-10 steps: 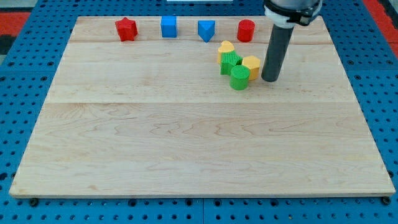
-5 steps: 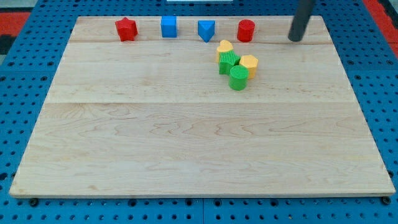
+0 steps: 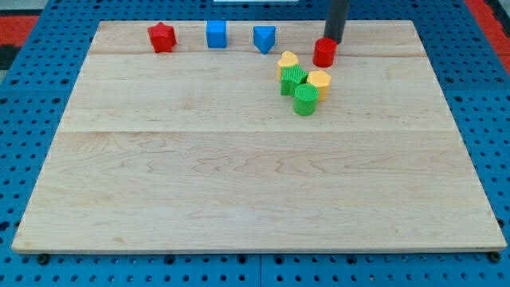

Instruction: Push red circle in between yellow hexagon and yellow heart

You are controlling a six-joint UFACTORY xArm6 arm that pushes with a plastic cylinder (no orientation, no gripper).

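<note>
The red circle (image 3: pixel 323 53) sits near the view's top, right of centre. My tip (image 3: pixel 332 40) is just behind it, at its upper right edge, touching or nearly so. The yellow heart (image 3: pixel 288 61) lies to the red circle's lower left. The yellow hexagon (image 3: pixel 319 82) lies just below the red circle. A green block (image 3: pixel 293 79) sits between the two yellow blocks, and a green cylinder (image 3: pixel 306 100) sits below them, all packed together.
A red star (image 3: pixel 162 37), a blue square (image 3: pixel 216 34) and a blue triangle (image 3: pixel 264 37) stand in a row along the view's top. The wooden board (image 3: pixel 239 175) lies on a blue pegboard.
My tip moved from right of the yellow hexagon up to the top right, then left to behind the red circle. The red circle has shifted slightly down and right.
</note>
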